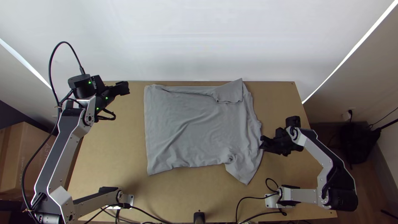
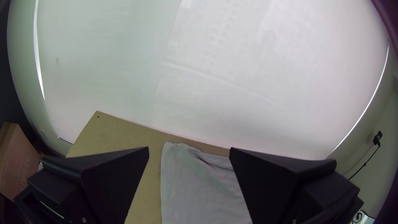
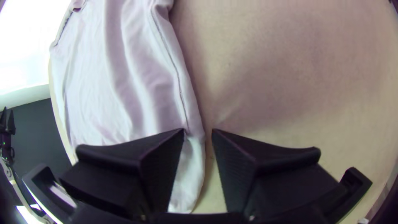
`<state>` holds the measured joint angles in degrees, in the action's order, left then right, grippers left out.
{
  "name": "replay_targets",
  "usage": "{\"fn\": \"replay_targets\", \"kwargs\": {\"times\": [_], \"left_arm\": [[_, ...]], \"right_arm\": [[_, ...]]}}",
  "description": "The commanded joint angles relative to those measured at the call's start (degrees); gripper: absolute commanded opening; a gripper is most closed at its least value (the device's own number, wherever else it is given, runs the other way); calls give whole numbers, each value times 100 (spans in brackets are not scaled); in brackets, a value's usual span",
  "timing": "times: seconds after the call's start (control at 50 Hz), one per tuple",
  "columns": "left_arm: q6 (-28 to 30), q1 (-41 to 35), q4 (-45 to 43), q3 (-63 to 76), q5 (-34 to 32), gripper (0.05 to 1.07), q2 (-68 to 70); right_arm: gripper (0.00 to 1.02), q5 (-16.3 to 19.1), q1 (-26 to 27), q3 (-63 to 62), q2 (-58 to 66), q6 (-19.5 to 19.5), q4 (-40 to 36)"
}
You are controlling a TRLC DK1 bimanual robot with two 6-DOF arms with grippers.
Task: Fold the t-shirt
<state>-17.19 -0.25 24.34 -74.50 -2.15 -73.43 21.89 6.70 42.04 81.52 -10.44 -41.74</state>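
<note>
The shirt (image 1: 186,128) lies spread in the middle of the table (image 1: 116,137), its far sleeve (image 1: 230,92) turned back over the body and its near sleeve (image 1: 244,170) sticking out, with a small bunch (image 1: 230,157) where it meets the side. My right hand (image 3: 199,132) is at the shirt's right edge, fingers apart, one over the cloth and the other over bare wood, with the seamed edge (image 3: 180,91) running up to them. My left hand (image 2: 189,151) is also apart and holds nothing, well clear of the shirt near the table's far left corner. I judge this cloth light, soft and limp — nothing to break, but it will follow only where I pinch it and sag everywhere else. The layers are thin, so a shallow grip could catch just the top one; I would want both, taken right at the seam, where the edge looks firmer. The near sleeve probably needs folding in next, gripped by its outer end — and that bunch smoothed, or it will leave a lump. For a body fold, the corners should serve better than mid-edge.
</note>
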Motion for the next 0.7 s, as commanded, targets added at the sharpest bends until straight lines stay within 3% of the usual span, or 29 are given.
{"fn": "replay_targets", "kwargs": {"times": [0.0, 0.1, 0.28, 0.36, 0.48, 0.56, 0.68], "left_arm": [[304, 43, 124, 102, -31, 102, 136], [700, 87, 423, 102, -31, 102, 145], [2413, 95, 1723, 199, -92, 102, -40], [2879, 192, 2418, 225, -127, 101, -101], [3292, 306, 3393, 410, -883, 101, -14], [3784, 210, 4316, 638, -998, 102, 57], [4048, -10, 4800, 1113, -989, 101, 259]], "right_arm": [[2, -211, -187, -399, -57, -37, 421], [2, -264, -222, -399, -83, -37, 429], [2, -273, -151, -372, -153, -29, 377], [2, -273, -134, -381, -224, -29, 350], [2, -273, -134, -442, -373, -29, 333], [2, -273, -143, -495, -470, -37, 324], [2, -273, -213, -548, -593, -99, 324]]}}
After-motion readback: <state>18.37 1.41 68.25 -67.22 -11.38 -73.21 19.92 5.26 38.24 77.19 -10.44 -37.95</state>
